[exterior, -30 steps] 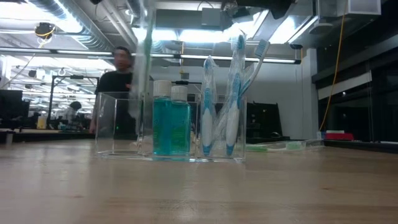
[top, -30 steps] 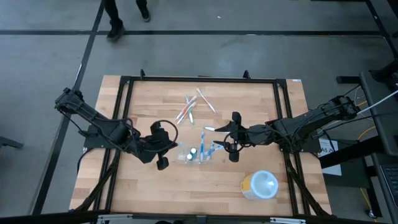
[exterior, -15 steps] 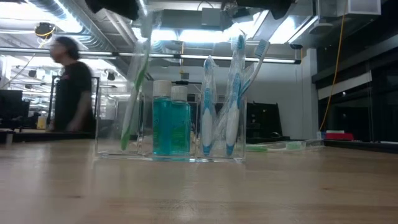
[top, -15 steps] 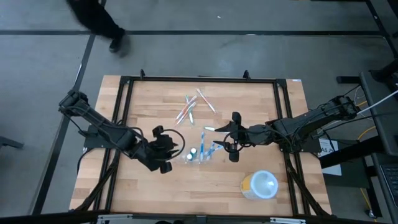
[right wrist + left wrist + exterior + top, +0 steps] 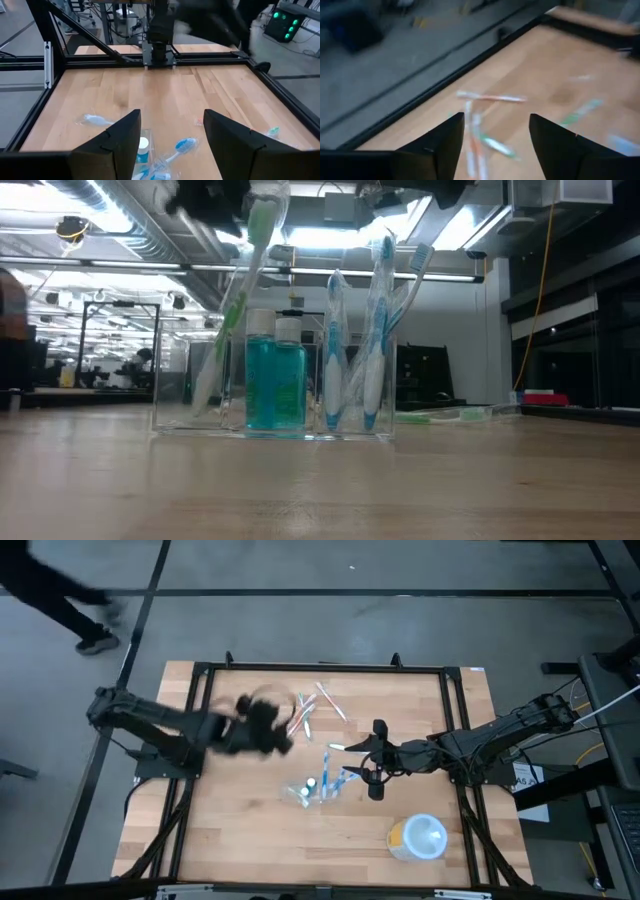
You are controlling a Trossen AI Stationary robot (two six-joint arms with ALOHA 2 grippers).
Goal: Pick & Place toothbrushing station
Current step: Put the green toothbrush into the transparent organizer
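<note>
The toothbrushing station (image 5: 272, 385), a clear rectangular holder, stands upright near the middle of the wooden worktop (image 5: 240, 830). In the low view it holds two bottles of blue-green liquid (image 5: 275, 375) with white caps, one green toothbrush (image 5: 235, 310) leaning in the end compartment, and about three blue-and-white toothbrushes (image 5: 375, 330) at the other end. The right hand (image 5: 372, 772) hovers just beside the station, fingers spread wide and empty. The left hand (image 5: 262, 725) is blurred above the worktop, near a loose cluster of several toothbrushes (image 5: 312, 710); its fingers stand apart, holding nothing. One round white and yellow container (image 5: 418, 838) sits well apart.
</note>
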